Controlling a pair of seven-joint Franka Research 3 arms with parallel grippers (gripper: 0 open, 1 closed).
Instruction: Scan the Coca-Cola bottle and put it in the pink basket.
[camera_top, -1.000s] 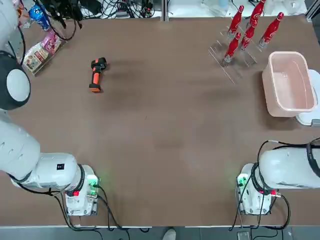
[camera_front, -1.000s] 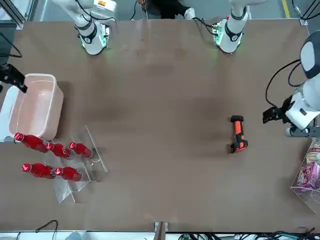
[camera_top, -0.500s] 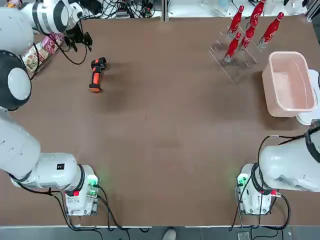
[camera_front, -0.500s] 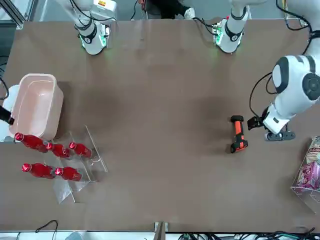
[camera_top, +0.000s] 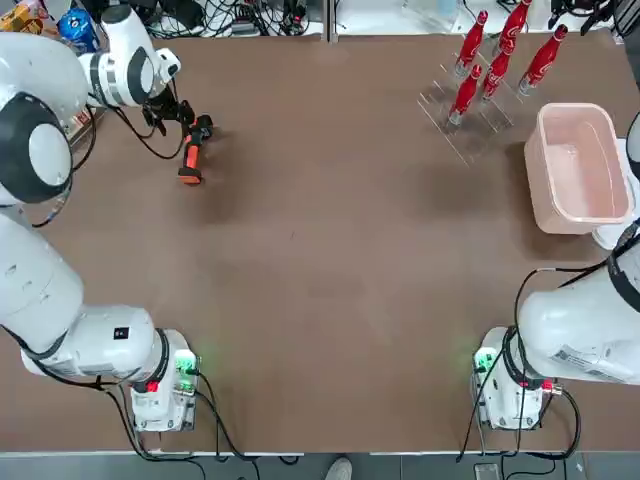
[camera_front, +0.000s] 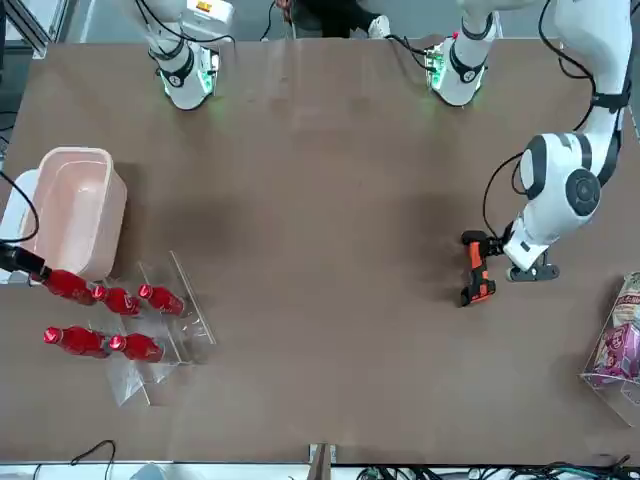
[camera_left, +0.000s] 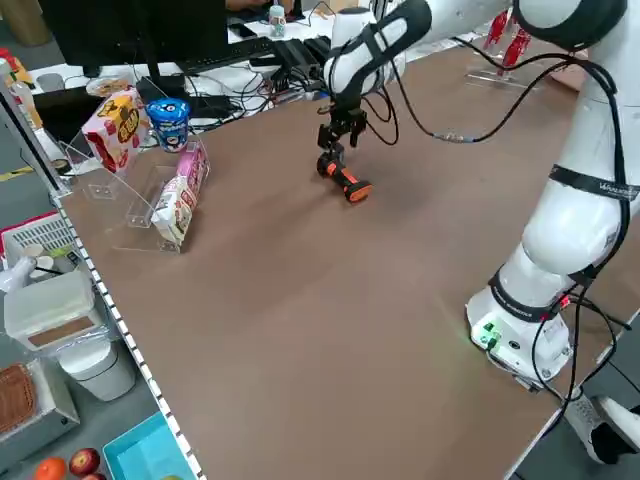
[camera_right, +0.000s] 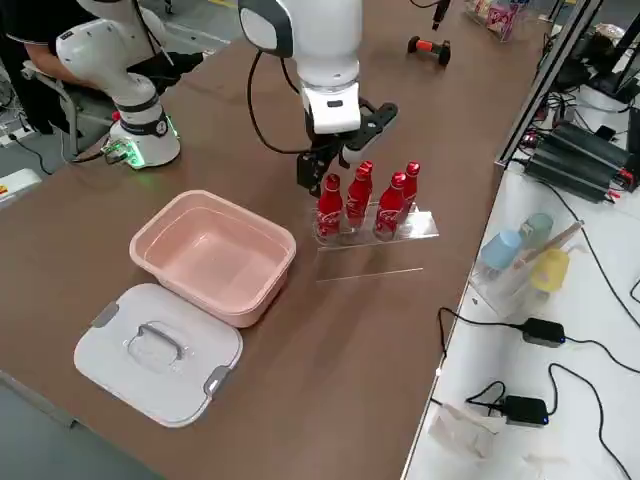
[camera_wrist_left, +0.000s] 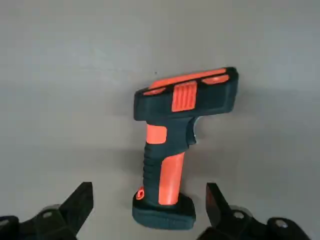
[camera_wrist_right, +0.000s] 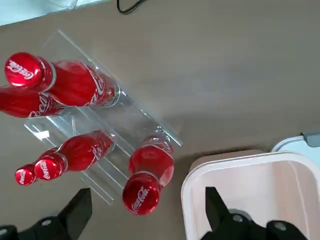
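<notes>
My left gripper (camera_wrist_left: 145, 210) hangs with its fingers spread apart over the scanner (camera_wrist_left: 179, 145), whose orange handle lies between them and just beyond the tips; nothing is held. The risk here, as I judge it, is a closure on the handle's flared end, which could squirt the scanner sideways across the table (camera_top: 330, 250). My right gripper (camera_wrist_right: 147, 215), likewise spread and empty, hovers above the Coca-Cola bottle (camera_wrist_right: 148, 175) nearest the pink basket (camera_wrist_right: 250, 200), its cap just ahead of my fingertips. That bottle stands in the clear rack (camera_wrist_right: 125, 120) close to four others, so a descent slightly off line could knock a neighbour or drag the rack, and the basket rim lies just beside my one finger. The left wrist view alone shows how the scanner handle lies between my fingers; the right side view alone shows the whole white lid (camera_right: 158, 350) lying near the basket, and the bottles upright.
</notes>
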